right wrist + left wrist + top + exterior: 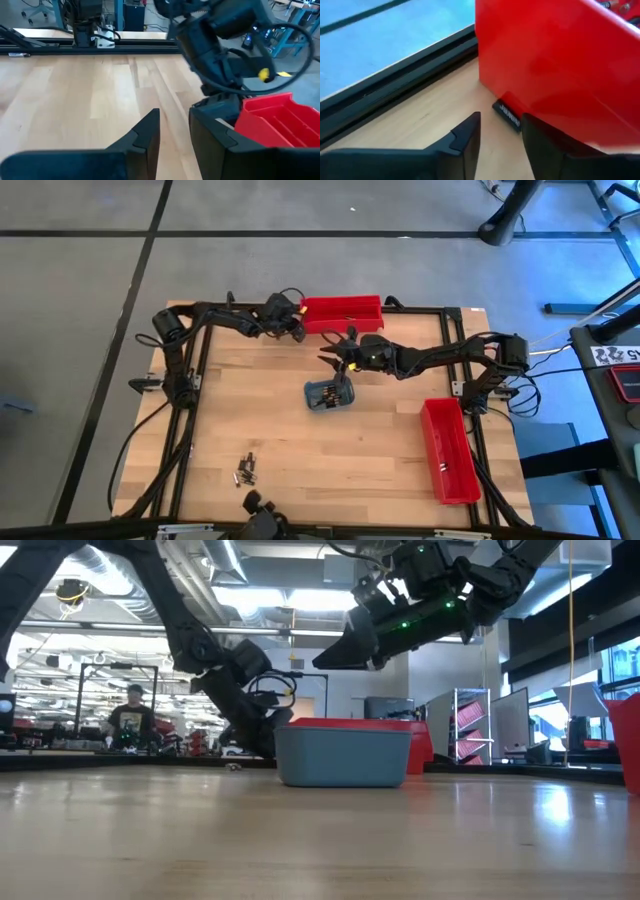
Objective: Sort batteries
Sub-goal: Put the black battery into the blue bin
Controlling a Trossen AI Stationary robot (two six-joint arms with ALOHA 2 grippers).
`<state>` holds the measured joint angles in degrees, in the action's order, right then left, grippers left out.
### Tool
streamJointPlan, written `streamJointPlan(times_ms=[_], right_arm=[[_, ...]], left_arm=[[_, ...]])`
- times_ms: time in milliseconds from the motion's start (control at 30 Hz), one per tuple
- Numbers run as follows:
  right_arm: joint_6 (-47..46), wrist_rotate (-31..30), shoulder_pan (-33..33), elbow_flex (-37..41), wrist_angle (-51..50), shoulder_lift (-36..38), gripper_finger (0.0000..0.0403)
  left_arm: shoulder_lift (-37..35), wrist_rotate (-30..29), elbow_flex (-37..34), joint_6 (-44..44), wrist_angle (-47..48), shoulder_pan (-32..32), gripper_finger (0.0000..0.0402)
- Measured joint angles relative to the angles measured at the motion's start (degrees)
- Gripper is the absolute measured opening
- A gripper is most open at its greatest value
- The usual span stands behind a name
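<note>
Left gripper [300, 330]: we see its fingers narrowly parted, empty, beside the far red bin [342, 311].
Right gripper [347, 376]: fingers slightly apart, empty, above the grey-blue tray [329, 394].
Batteries [322, 396]: in tray; a few loose batteries [245, 469] on the tabletop.
Advice: we lower straight, grip one only.

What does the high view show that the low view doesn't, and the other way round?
Only the high view: the loose batteries near the table's front edge, batteries inside the grey-blue tray, and the left gripper beside the far red bin. Only the low view: a person in the room behind the table. Both: the tray, both red bins, and the right gripper held above the tray.
</note>
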<state>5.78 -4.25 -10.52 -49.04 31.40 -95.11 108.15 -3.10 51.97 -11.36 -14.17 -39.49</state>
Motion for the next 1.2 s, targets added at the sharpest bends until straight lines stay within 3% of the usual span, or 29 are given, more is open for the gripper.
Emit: streamJointPlan(times_ms=[233, 600, 1200], right_arm=[[-0.2, 2.6, 0.0, 0.0, -0.5, 0.0, 0.0106], [-1.5, 2.9, 0.1, 0.0, -1.8, 0.0, 0.0106], [-2.5, 3.9, 0.0, 0.0, -2.9, 0.0, 0.0106]], left_arm=[[2.4, 1.0, 2.0, 0.2, -0.4, -0.4, 0.0078], [4.0, 1.2, 5.2, 3.5, 3.9, -0.6, 0.0036], [-3.6, 7.4, 5.0, 8.2, 20.7, 3.2, 0.0000]])
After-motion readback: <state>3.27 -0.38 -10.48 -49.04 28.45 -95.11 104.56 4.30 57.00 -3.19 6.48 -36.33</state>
